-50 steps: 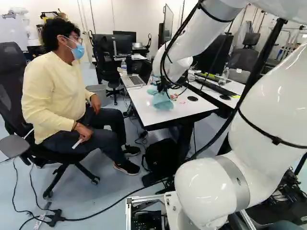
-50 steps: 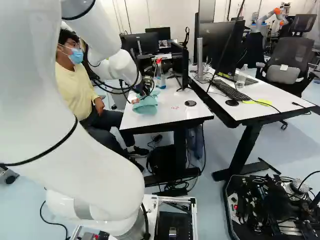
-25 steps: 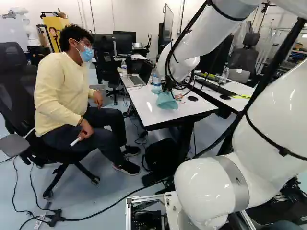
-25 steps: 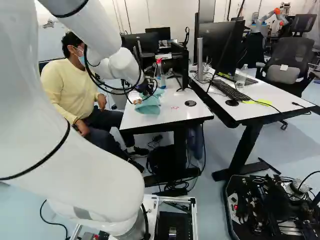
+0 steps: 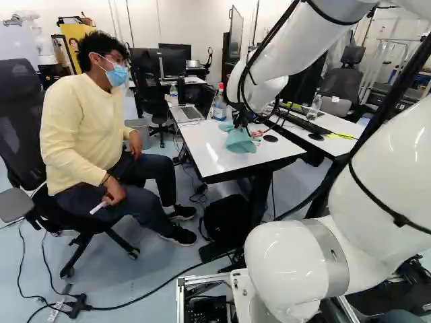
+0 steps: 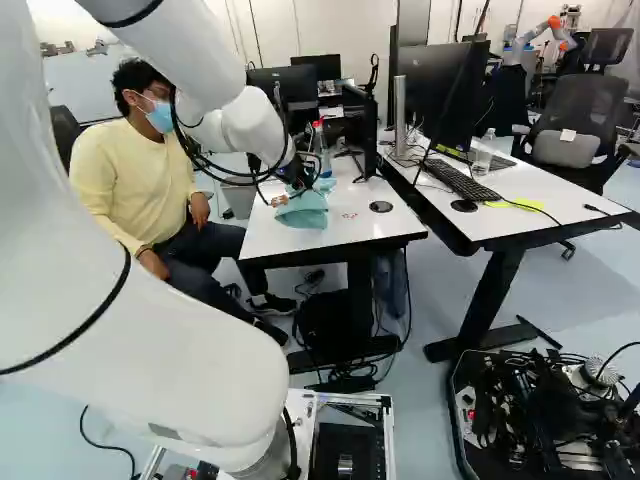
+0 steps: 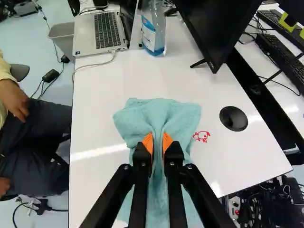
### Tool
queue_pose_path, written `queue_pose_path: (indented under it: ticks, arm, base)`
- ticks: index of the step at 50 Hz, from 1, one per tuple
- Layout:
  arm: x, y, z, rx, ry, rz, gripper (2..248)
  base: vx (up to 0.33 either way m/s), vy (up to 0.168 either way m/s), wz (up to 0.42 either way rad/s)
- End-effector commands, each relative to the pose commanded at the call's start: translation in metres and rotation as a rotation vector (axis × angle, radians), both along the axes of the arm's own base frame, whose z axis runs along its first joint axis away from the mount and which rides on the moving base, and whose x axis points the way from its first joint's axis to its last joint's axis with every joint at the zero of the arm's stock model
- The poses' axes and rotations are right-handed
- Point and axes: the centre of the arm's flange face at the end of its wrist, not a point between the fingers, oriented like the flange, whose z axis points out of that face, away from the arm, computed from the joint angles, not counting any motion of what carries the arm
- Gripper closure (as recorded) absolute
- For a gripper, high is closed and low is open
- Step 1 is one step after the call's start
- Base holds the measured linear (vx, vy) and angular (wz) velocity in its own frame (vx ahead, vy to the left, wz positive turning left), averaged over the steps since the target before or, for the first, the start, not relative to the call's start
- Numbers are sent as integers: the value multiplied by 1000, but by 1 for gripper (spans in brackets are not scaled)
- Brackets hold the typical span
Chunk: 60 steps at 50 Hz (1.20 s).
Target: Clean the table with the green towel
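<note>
- Green towel (image 7: 137, 118) lies bunched and draped on the white counter (image 7: 95, 118), its raised fold caught in the gripper (image 6: 302, 186) of a white arm (image 6: 237, 110) reaching over from the base.
- Closed on the cloth, the gripper presses the fold from two sides with its orange pads (image 7: 148, 142), as the wrist view shows.
- Red marks (image 7: 201, 136) sit on the counter just beside the towel, with a round black disc (image 7: 233, 118) farther along the same side.
- Toward the counter's far end stand a clear bottle (image 7: 153, 28) with blue contents, an open laptop (image 7: 99, 31) trailing a pale cable (image 7: 92, 65), and a dark monitor (image 7: 213, 28).
- Alongside, a second white desk (image 6: 545, 190) bears a black keyboard (image 6: 462, 182) and a larger monitor (image 6: 440, 95).
- Beneath the counter, a black bag (image 5: 225, 219) rests on the pale blue floor (image 5: 151, 282); a gray bin (image 7: 61, 38) stands beside the laptop end.
- Across the room, near a mesh-backed chair (image 6: 578, 105), rises another robot (image 6: 535, 38), white with orange joints.
</note>
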Motion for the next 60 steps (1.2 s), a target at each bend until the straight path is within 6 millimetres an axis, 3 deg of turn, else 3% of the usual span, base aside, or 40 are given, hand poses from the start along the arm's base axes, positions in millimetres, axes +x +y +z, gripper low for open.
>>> queue_pose_path:
  ticks: [36, 60]
  arm:
    - [10, -17, -1, 1, 23, -38, 206]
    - [25, -18, -22, 4, 36, -38, 206]
  base:
    - [0, 0, 0]
    - [0, 0, 0]
